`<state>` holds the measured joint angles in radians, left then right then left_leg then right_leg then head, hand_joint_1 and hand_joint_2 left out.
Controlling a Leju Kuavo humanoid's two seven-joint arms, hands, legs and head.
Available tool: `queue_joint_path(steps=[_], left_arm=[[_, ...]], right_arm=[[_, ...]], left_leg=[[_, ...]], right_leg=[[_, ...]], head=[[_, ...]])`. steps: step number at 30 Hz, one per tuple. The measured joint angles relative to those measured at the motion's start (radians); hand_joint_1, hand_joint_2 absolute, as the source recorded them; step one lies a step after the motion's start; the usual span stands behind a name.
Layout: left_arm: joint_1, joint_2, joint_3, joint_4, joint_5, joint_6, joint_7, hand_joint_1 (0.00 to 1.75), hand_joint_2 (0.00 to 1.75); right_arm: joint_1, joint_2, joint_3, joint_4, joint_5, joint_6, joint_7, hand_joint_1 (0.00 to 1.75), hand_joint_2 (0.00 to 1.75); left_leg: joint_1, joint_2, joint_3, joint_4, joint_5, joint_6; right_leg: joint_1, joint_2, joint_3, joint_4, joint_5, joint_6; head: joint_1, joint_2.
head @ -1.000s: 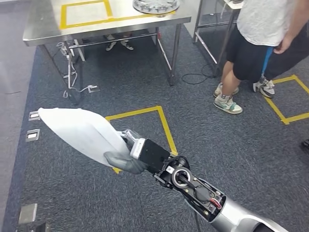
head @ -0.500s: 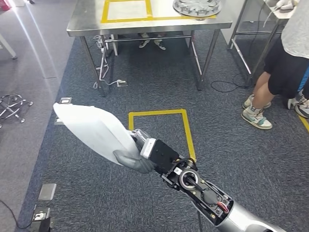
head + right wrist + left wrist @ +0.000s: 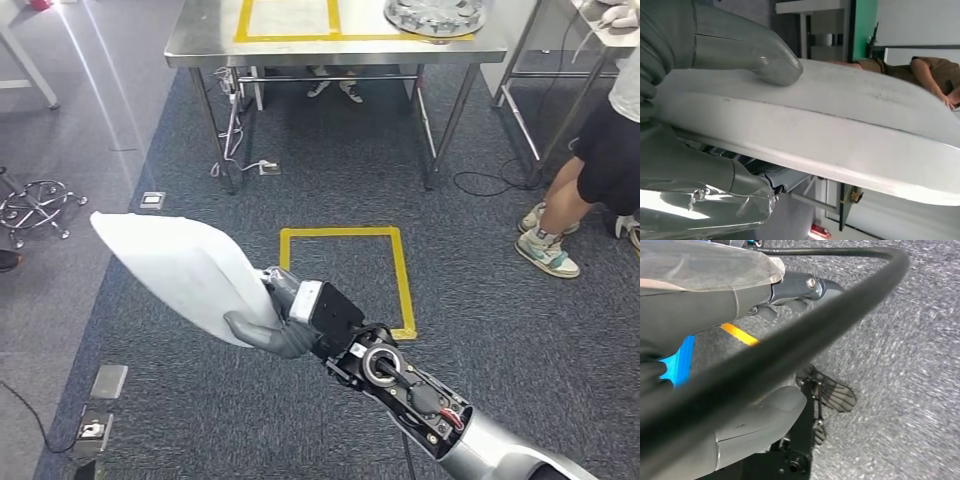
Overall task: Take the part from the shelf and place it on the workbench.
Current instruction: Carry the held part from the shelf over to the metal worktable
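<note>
Head cam: high on the body, angled forward and down — sees the carpet floor (image 3: 490,330), the steel worktop (image 3: 204,40) far ahead of the fingers, right arm coming in from below. Right wrist cam: tight behind the right hand (image 3: 696,100), nearly touching the white part (image 3: 851,135) — shared with the head view (image 3: 181,270). Left wrist cam: near the floor (image 3: 911,365), looking down, blurred.

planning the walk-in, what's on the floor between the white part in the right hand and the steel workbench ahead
In the head view, dark carpet with a yellow tape square lies between the white part, held by the right hand, and the workbench; cables trail by its legs.
</note>
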<state>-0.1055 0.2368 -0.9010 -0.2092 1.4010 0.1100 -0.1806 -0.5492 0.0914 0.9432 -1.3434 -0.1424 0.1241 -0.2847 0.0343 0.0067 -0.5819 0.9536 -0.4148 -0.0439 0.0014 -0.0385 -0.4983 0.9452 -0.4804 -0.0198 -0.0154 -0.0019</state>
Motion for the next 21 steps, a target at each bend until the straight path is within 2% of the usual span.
queue_joint_path(steps=[1,2,3,5,6,7,9,10,11,12,13,14,15,16,17,19,21], left_arm=[[0.001,0.000,0.000,0.000,0.000,0.001,0.001,0.00,1.75],[0.001,0.000,0.000,0.000,-0.001,0.001,0.001,0.00,1.75],[0.002,0.000,0.000,0.000,-0.002,0.001,0.002,0.00,1.75],[0.002,0.002,0.000,0.000,-0.004,0.000,0.003,0.00,1.75],[0.002,0.002,0.000,0.000,-0.005,-0.001,0.003,0.00,1.75],[0.002,0.002,0.000,0.000,-0.005,-0.001,0.003,0.00,1.75],[0.001,0.002,0.000,0.000,-0.006,-0.002,0.003,0.00,1.75],[0.001,0.002,0.000,0.000,-0.006,-0.002,0.003,0.00,1.75],[0.001,0.001,0.000,0.000,-0.006,-0.002,0.003,0.00,1.75],[0.001,0.001,0.000,0.000,-0.006,-0.002,0.003,0.00,1.75],[0.001,0.001,0.000,0.000,-0.006,-0.002,0.003,0.00,1.75],[0.001,0.001,0.000,0.000,-0.007,-0.002,0.003,0.00,1.75],[0.000,0.000,0.000,0.000,-0.007,-0.003,0.003,0.00,1.75],[0.000,0.000,0.000,0.000,-0.008,-0.003,0.003,0.00,1.75],[-0.001,0.000,0.000,0.000,-0.008,-0.003,0.003,0.00,1.75],[0.000,0.000,0.000,0.000,-0.008,-0.003,0.004,0.00,1.75],[0.000,-0.001,0.000,0.000,-0.008,-0.002,0.004,0.00,1.75]], right_arm=[[0.000,0.000,-0.001,0.000,-0.003,0.000,-0.002,1.71,1.75],[0.000,0.000,-0.001,0.001,-0.005,0.000,-0.003,1.71,1.75],[0.000,0.000,-0.002,0.001,-0.006,-0.001,-0.004,1.71,1.75],[-0.001,0.000,-0.003,0.002,-0.007,-0.003,-0.006,1.71,1.75],[-0.001,0.000,-0.004,0.002,-0.007,-0.003,-0.007,1.71,1.75],[-0.001,0.000,-0.004,0.002,-0.007,-0.004,-0.007,1.71,1.75],[-0.001,-0.001,-0.005,0.002,-0.007,-0.006,-0.007,1.71,1.75],[0.001,-0.001,-0.005,0.003,-0.007,-0.007,-0.007,1.71,1.75],[0.003,-0.002,-0.005,0.005,-0.007,-0.007,-0.007,1.71,1.75],[0.005,-0.002,-0.005,0.006,-0.007,-0.008,-0.007,1.71,1.75],[0.006,-0.003,-0.005,0.007,-0.007,-0.008,-0.007,1.71,1.75],[0.006,-0.003,-0.005,0.008,-0.007,-0.008,-0.007,1.71,1.75],[0.006,-0.003,-0.005,0.008,-0.007,-0.008,-0.007,1.71,1.75],[0.006,-0.003,-0.005,0.008,-0.007,-0.008,-0.007,1.71,1.75],[0.005,-0.003,-0.005,0.008,-0.007,-0.008,-0.007,1.71,1.75],[0.005,-0.003,-0.006,0.008,-0.007,-0.007,-0.007,1.71,1.75],[0.004,-0.003,-0.005,0.008,-0.007,-0.004,-0.007,1.71,1.75]], left_leg=[[-0.004,0.000,0.001,0.001,-0.003,0.005],[-0.009,-0.001,0.002,0.003,-0.005,0.011],[-0.014,-0.002,0.002,0.005,-0.008,0.018],[-0.015,-0.003,0.005,0.002,-0.009,0.033],[-0.013,-0.004,0.009,-0.001,-0.010,0.039],[-0.011,-0.004,0.013,-0.004,-0.011,0.045],[-0.013,-0.005,0.019,-0.005,-0.015,0.053],[-0.015,-0.007,0.021,-0.004,-0.017,0.055],[-0.017,-0.009,0.024,-0.004,-0.019,0.056],[-0.018,-0.013,0.028,-0.003,-0.023,0.055],[-0.018,-0.016,0.035,-0.003,-0.027,0.054],[-0.018,-0.020,0.042,-0.003,-0.031,0.051],[-0.019,-0.023,0.047,-0.003,-0.036,0.047],[-0.020,-0.026,0.049,-0.002,-0.039,0.043],[-0.020,-0.028,0.048,-0.001,-0.040,0.037],[-0.018,-0.030,0.044,-0.003,-0.038,0.026],[-0.015,-0.025,0.038,0.011,-0.047,0.014]], right_leg=[[-0.001,0.000,0.002,-0.002,-0.001,-0.006],[-0.003,-0.001,0.005,-0.005,0.000,-0.007],[-0.006,-0.002,0.008,-0.009,0.003,0.002],[-0.012,0.001,0.010,-0.008,-0.003,0.031],[-0.013,0.008,0.001,0.012,-0.017,0.037],[-0.014,0.016,-0.019,0.056,-0.041,0.039],[-0.014,0.031,-0.091,0.202,-0.103,0.037],[-0.014,0.033,-0.129,0.272,-0.123,0.036],[-0.014,0.035,-0.155,0.311,-0.124,0.034],[-0.014,0.035,-0.162,0.308,-0.104,0.031],[-0.014,0.035,-0.149,0.263,-0.065,0.028],[-0.014,0.037,-0.123,0.190,-0.017,0.024],[-0.012,0.041,-0.095,0.123,0.018,0.021],[-0.011,0.044,-0.069,0.069,0.038,0.019],[-0.008,0.047,-0.054,0.037,0.041,0.018],[-0.003,0.049,-0.042,0.020,0.032,0.015],[-0.007,0.047,-0.034,0.008,0.034,0.009]], head=[[0.007,0.000],[0.011,0.000],[0.013,0.000],[0.016,0.000],[0.018,0.000],[0.023,0.000],[0.034,0.000],[0.039,0.000],[0.042,0.000],[0.044,0.000],[0.047,0.000],[0.051,0.000],[0.053,0.000],[0.056,0.000],[0.057,0.000],[0.058,0.000],[0.054,0.000]])
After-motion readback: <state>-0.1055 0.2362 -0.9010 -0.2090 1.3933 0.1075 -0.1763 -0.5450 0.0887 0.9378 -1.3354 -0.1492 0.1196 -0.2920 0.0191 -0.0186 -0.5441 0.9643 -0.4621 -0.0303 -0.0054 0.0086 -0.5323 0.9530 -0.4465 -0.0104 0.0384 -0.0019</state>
